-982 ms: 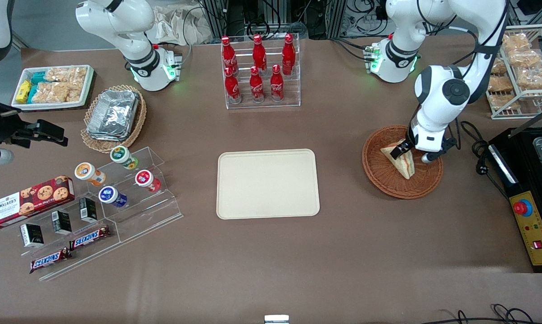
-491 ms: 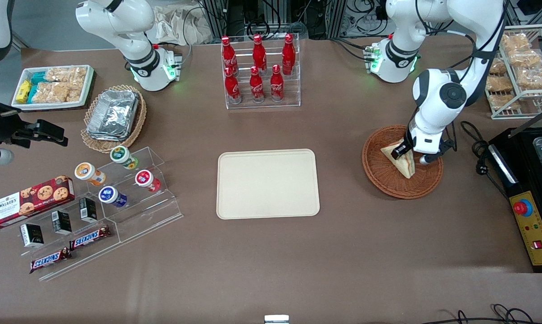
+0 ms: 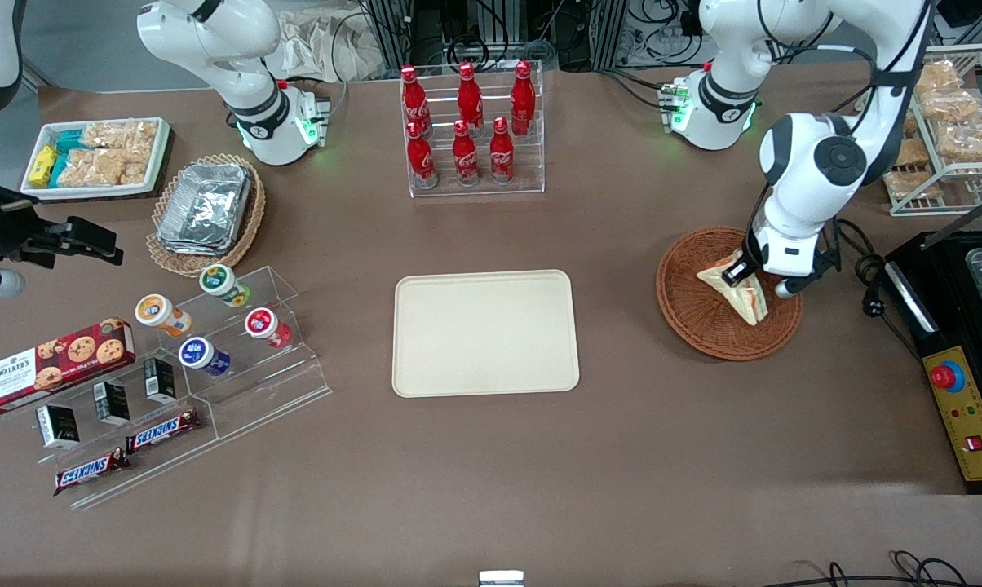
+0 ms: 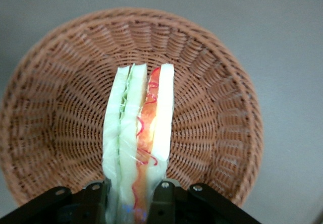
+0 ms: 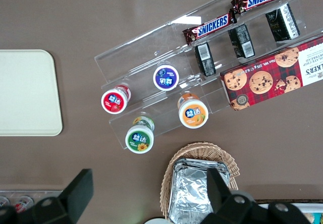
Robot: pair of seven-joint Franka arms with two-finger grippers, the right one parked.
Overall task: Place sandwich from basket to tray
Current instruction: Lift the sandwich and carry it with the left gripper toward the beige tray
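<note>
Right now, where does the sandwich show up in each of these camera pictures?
Front view: the sandwich sits in the basket, toward the working arm's end of the table, under the gripper.
Left wrist view: the sandwich stands on edge between the fingers, which are shut on it, over the basket.
Right wrist view: not in it.
Shared landmark: the basket, in the front and left wrist views.

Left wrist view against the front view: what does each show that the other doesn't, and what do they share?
Only the left wrist view shows the fingers pressed on both bread faces, with the filling layers edge-on. Of the two, only the front view shows the tray, bare, toward the parked arm's end from the basket. Both show the gripper shut on the sandwich, over the basket.
</note>
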